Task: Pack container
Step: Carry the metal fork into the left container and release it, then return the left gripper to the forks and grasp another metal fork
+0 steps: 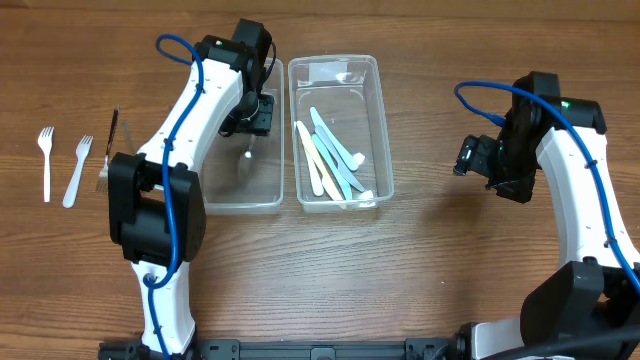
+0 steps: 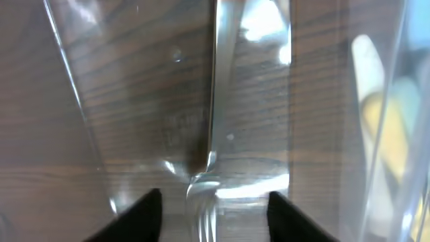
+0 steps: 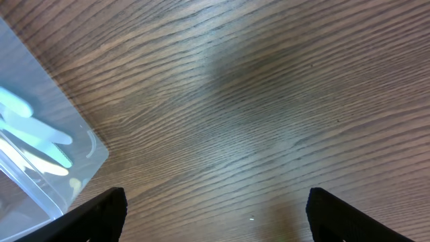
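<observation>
Two clear plastic containers stand side by side. My left gripper (image 1: 250,122) hovers inside the left container (image 1: 240,203), open. In the left wrist view its fingertips (image 2: 144,216) stand apart on either side of a silver fork (image 2: 213,101) that lies on the container floor, touching neither finger. From overhead the fork (image 1: 248,152) shows just below the gripper. The right container (image 1: 335,62) holds several pastel utensils (image 1: 330,160). My right gripper (image 1: 468,160) hangs open over bare table, right of that container, with nothing between its fingers (image 3: 101,215).
Two white forks (image 1: 46,160) (image 1: 78,170) and a dark utensil (image 1: 113,135) lie on the wooden table left of the left arm. A corner of the right container (image 3: 40,181) shows at the left of the right wrist view.
</observation>
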Controlling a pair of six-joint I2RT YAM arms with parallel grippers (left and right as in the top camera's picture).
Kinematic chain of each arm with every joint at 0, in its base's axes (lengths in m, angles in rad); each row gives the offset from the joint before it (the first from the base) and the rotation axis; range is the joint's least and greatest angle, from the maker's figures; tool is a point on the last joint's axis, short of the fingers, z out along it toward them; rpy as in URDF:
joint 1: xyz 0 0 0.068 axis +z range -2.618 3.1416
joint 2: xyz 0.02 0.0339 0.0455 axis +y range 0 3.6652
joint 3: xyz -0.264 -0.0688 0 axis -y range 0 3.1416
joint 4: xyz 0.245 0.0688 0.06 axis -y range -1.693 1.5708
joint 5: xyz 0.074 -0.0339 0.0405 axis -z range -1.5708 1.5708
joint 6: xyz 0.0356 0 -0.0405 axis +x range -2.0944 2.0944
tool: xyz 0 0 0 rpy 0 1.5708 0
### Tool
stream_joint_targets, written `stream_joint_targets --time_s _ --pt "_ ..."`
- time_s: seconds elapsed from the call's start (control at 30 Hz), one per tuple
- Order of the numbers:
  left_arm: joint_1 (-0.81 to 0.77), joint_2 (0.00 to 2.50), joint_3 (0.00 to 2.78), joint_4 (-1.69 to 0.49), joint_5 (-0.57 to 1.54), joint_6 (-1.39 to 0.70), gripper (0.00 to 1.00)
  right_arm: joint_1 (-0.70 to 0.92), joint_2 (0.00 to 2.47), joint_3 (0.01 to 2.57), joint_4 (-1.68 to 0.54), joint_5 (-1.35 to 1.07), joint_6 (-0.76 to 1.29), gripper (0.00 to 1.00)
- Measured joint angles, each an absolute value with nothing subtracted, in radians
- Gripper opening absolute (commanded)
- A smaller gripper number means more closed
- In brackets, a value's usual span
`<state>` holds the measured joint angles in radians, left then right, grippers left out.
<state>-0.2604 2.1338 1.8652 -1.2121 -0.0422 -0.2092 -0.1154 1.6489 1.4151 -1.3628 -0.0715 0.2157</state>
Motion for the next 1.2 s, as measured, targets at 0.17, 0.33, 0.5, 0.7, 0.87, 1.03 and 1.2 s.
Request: stream_joint_targets --time_s 0.17,0.33,0.5,0.7,0.87,1.03,1.2 --pt "-0.247 2.039 1.893 -1.262 -0.051 -0.204 0.94 -0.115 1.649 1.415 -1.363 -0.072 0.215 0.88" --pt "-0.088 1.736 1.932 -1.351 -0.066 -0.212 0.99 -0.115 1.649 1.414 -1.363 -0.072 0.212 0.88" --pt "0.219 1.594 1.927 -1.388 -0.065 -0.212 1.0 -0.115 1.649 1.414 -1.361 -0.072 0.212 0.88" --pt "0.296 1.668 1.632 -1.163 -0.041 -0.211 1.0 -0.115 1.649 1.414 -1.364 -0.072 0.212 0.88" --pt "0.296 1.773 1.453 -0.993 -0.022 -0.178 1.0 -0.115 1.649 1.413 -1.37 -0.072 0.212 0.88" --pt "0.296 1.902 1.449 -0.942 -0.011 -0.15 1.0 -0.115 1.649 1.413 -1.37 -0.072 0.212 0.88" --pt "0.297 1.988 1.448 -0.912 -0.011 -0.15 1.0 -0.115 1.649 1.413 -1.37 -0.072 0.208 0.88"
